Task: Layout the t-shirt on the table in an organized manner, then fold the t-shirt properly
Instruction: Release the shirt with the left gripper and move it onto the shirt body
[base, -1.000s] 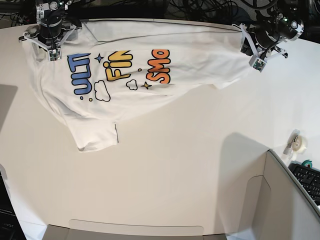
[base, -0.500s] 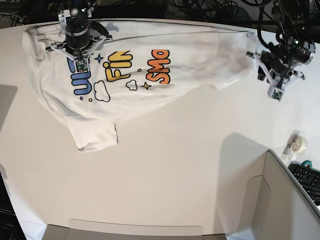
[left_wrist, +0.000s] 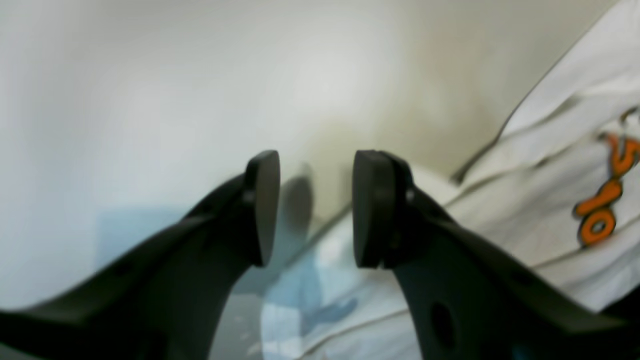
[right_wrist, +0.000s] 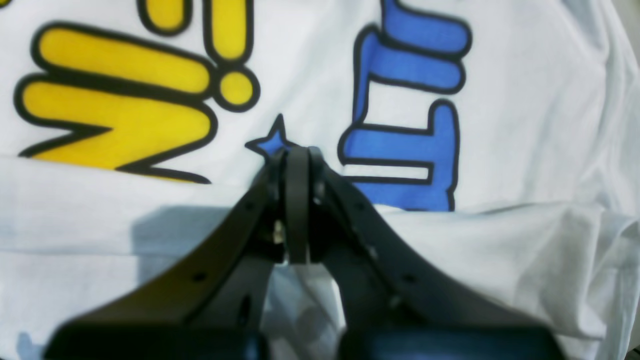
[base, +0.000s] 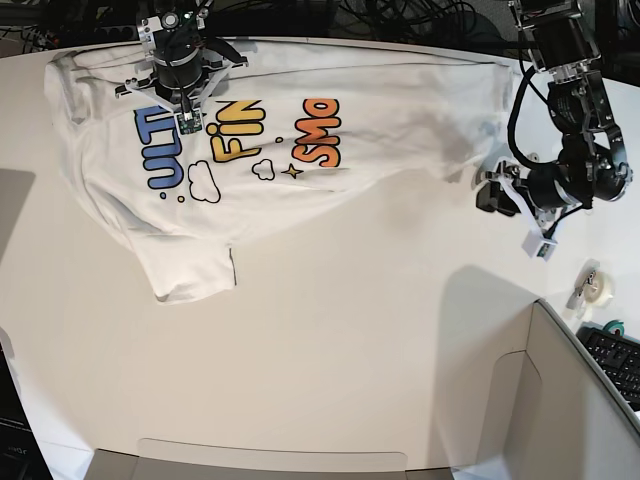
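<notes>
Having let go of the t-shirt (base: 300, 130), the left gripper (base: 512, 205) stood with jaws parted over bare desk (base: 330, 340), while the right gripper (base: 185, 105), jaws clenched and empty, had crossed onto the lettering, leaving the partly folded shirt awaiting further folding.

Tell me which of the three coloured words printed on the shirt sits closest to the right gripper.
The blue word on the t-shirt. The right gripper hangs right beside its top, with the yellow word next over and the orange word farthest.
</notes>
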